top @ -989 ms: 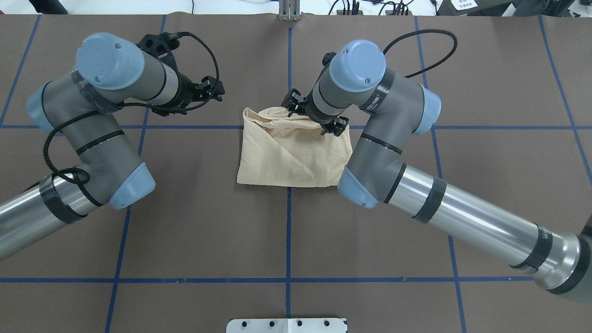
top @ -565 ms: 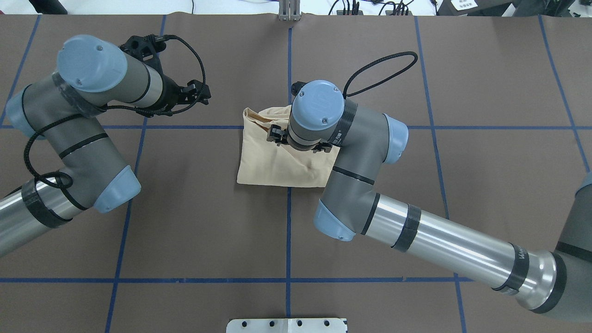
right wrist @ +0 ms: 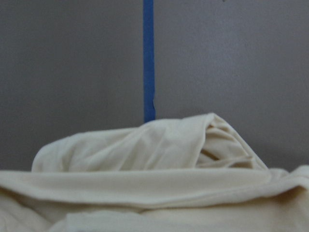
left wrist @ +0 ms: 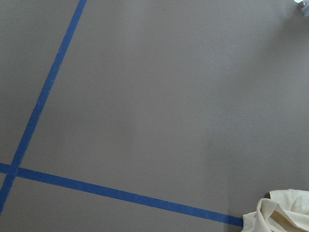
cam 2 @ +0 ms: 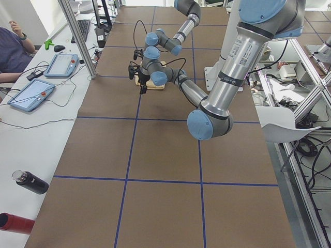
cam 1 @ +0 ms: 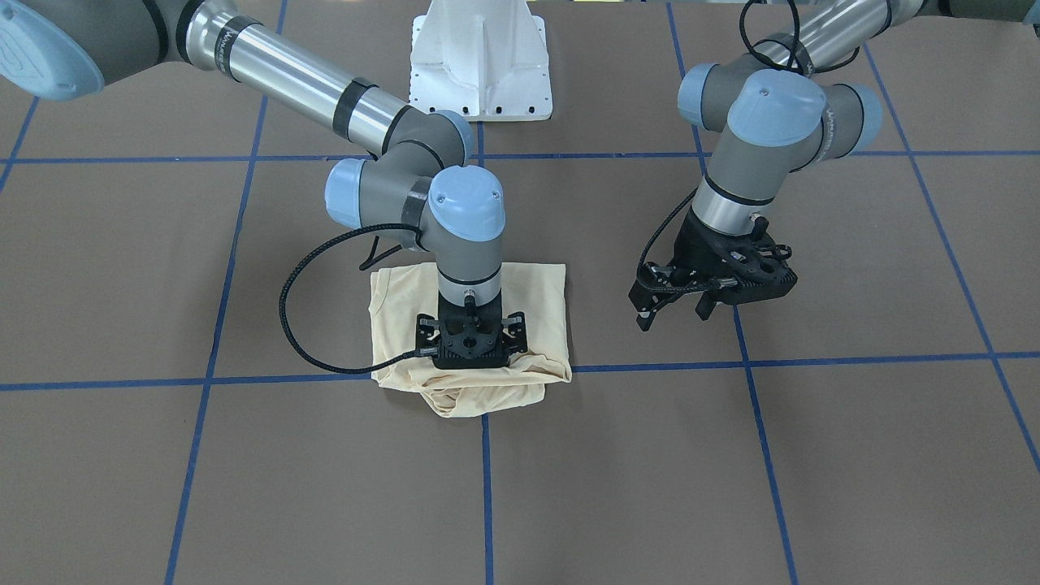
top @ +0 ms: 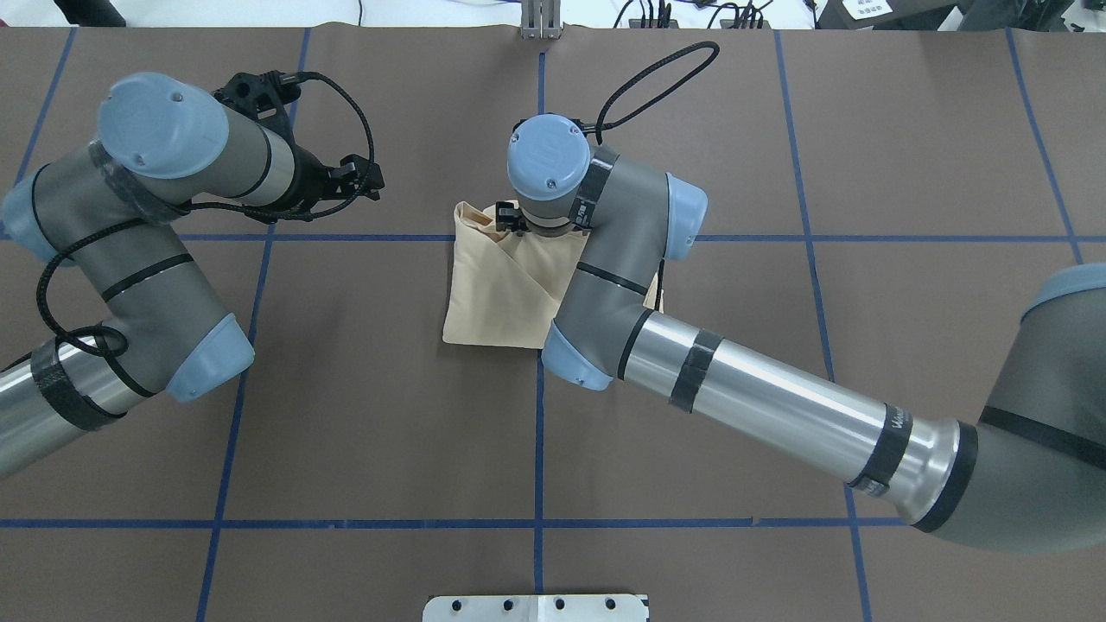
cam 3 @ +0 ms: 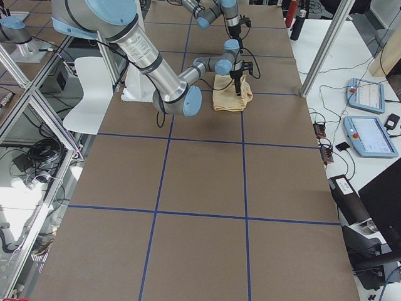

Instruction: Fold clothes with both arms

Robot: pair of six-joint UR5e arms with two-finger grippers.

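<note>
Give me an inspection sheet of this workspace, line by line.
Surface: brown table cover, flat, with a blue tape grid.
Job's things: cream shirt folded into a compact packet at centre; the edge away from the robot is bunched.
Clutter: nothing seen.
Tools: right tool down at the shirt's bunched edge, jaws hidden; left tool open, empty, apart from the shirt.
Cables: right wrist cable loops beside the shirt; left wrist cable loops over the wrist.
Surroundings: white pedestal; seated operator; pendants and bottle on the side bench.

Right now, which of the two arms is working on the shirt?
The right one: the right gripper is down on the shirt at its bunched edge; the left gripper hangs beside it over bare table.
</note>
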